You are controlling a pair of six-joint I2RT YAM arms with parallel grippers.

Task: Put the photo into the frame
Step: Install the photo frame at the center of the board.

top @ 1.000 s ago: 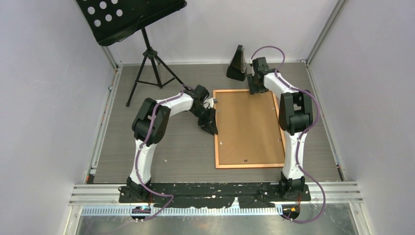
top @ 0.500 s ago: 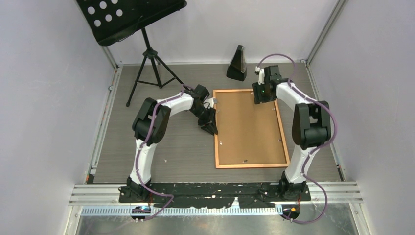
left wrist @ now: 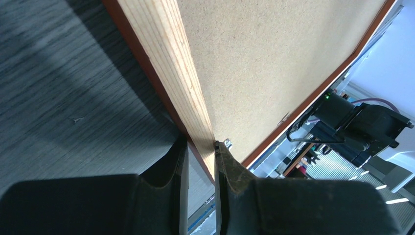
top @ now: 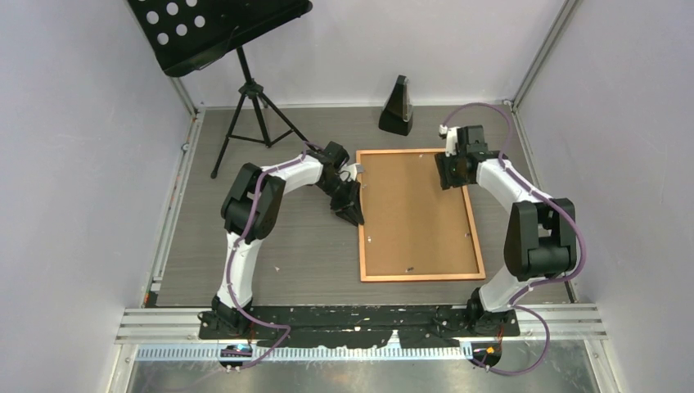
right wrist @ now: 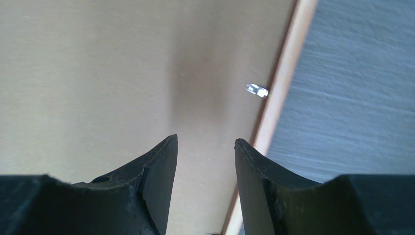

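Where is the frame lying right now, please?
In the top view, the frame lies right of centre, just below the black metronome, left gripper pinching its left edge.

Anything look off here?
Nothing spilled or broken. One oddity: the frame lies back up, backing board showing, and no photo is in view. Left gripper pinches its left edge; right gripper hangs open over the far right corner.
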